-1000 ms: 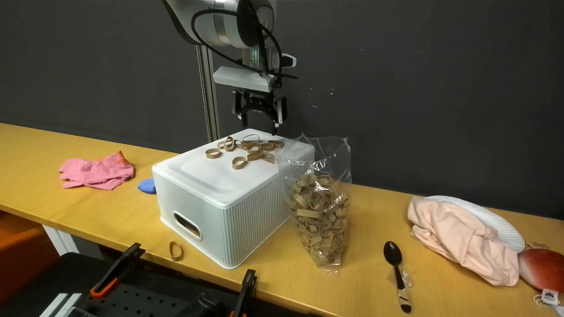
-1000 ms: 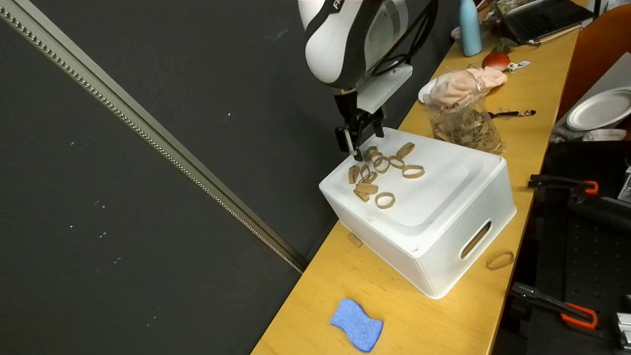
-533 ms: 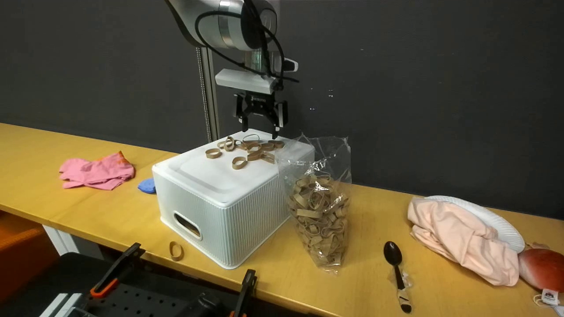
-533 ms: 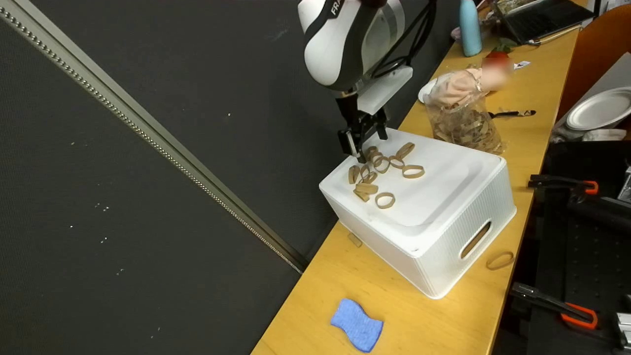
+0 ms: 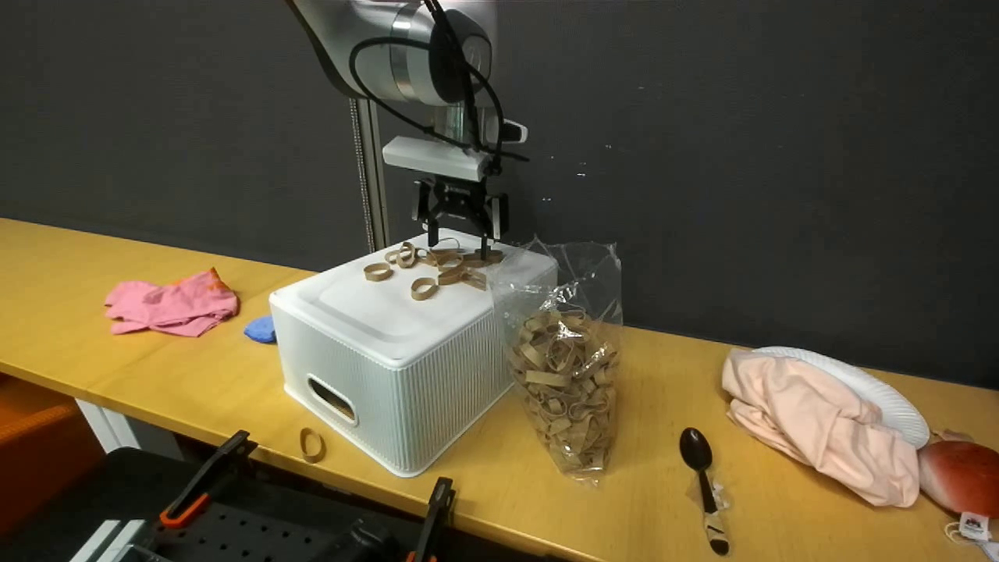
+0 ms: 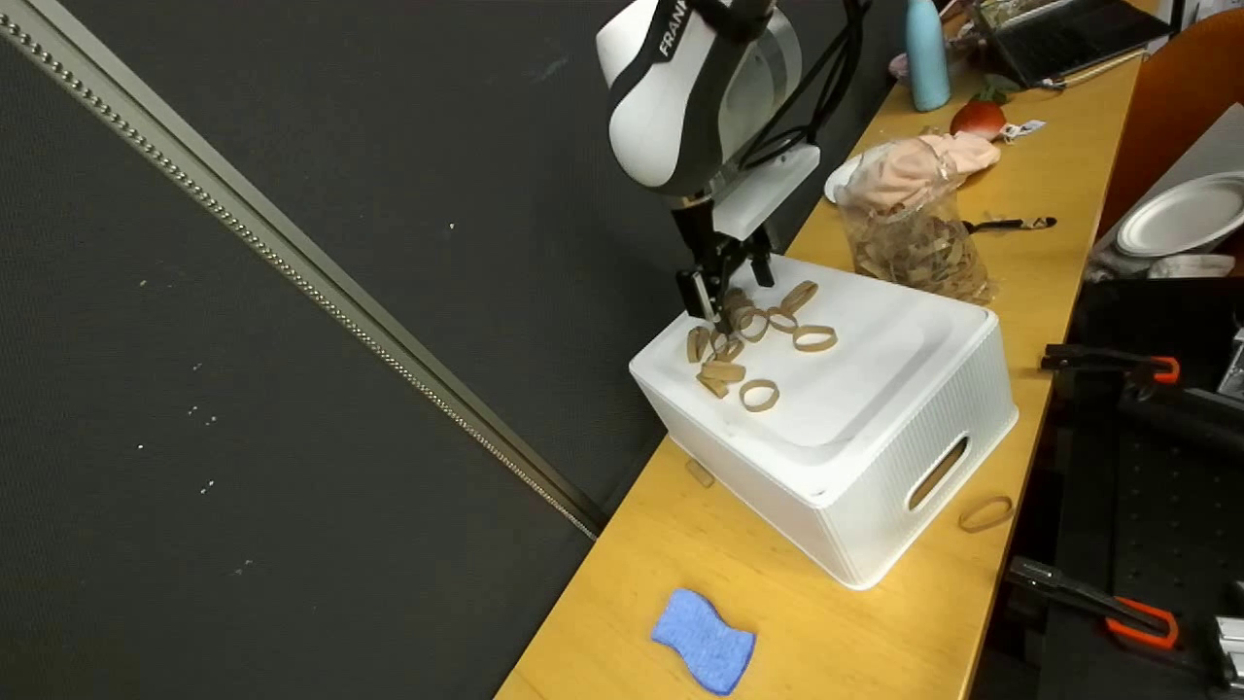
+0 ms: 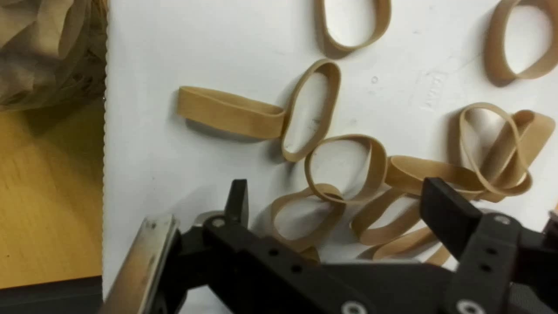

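Observation:
My gripper (image 5: 459,250) points down, jaws wide apart and empty, over the far end of an upside-down-looking white ribbed box (image 5: 375,425). Several loose tan rubber bands (image 7: 231,115) lie on its white top (image 6: 904,321). In the wrist view several bands sit between and beyond the fingertips of the gripper (image 7: 335,186); one band (image 7: 403,174) reaches behind the right finger. The tips are at or just above the bands; I cannot tell whether they touch. A clear bag (image 5: 570,390) full of tan bands stands against the box's side; it also shows in an exterior view (image 6: 918,258).
A blue sponge (image 6: 705,642) and pink cloth (image 5: 175,304) lie on one side of the box. A black spoon (image 5: 706,484), peach cloth (image 5: 819,425) and white plate (image 5: 878,398) lie on the other. A dark wall (image 5: 741,172) stands close behind. Clamps (image 6: 1098,603) sit at the table edge.
The gripper has moved down, from above the box to the level of the bands on its top, with its jaws still open. The bands, bag and box have not moved.

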Available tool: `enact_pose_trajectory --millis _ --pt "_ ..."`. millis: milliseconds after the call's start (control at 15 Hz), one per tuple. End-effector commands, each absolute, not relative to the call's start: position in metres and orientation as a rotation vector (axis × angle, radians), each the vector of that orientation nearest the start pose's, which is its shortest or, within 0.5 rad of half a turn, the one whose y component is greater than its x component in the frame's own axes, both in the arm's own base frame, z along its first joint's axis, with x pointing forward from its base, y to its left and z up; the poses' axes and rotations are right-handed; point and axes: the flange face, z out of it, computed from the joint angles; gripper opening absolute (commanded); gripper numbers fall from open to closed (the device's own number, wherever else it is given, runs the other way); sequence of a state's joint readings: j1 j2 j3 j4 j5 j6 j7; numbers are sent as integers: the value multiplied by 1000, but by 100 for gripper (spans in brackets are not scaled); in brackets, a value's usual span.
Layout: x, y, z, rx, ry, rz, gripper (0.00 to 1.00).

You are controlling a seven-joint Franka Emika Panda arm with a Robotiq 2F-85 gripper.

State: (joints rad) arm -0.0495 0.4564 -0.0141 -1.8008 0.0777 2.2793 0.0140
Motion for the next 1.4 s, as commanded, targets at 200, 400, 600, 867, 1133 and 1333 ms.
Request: enact_pose_trajectory --millis 200,400,600,867,1133,1333 --pt "657 -38 294 -3063 211 -10 72" --pt "656 -38 294 -3063 210 -7 57" --pt "656 -37 294 -3062 210 -6 34" --pt "652 -36 296 -3059 208 -9 6" --pt "647 -34 305 -3062 211 -12 0" --pt "642 -32 327 -3072 217 -38 1"
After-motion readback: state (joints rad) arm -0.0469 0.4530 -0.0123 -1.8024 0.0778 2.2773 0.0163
